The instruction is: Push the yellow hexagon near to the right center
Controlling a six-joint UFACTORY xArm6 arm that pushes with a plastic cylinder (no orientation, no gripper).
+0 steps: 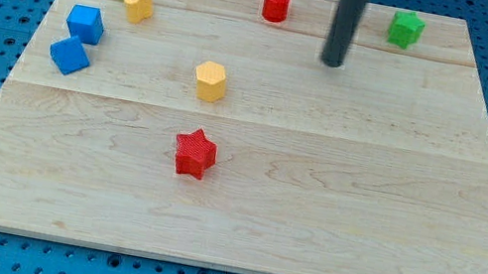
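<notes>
Yellow hexagon (pixel 211 81) on wooden worktop (pixel 361 218)
You see my tip (pixel 332 64) well right of it; rod's top cropped, end effector has nothing to spread.

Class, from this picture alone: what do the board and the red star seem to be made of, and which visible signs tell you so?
Board: pale wood, probably smooth and sealed; grain streaks and plank seams run across it.
Red star: likely plastic, matte; uniform saturated colour, with faint ridging that may hint at 3D printing.
</notes>
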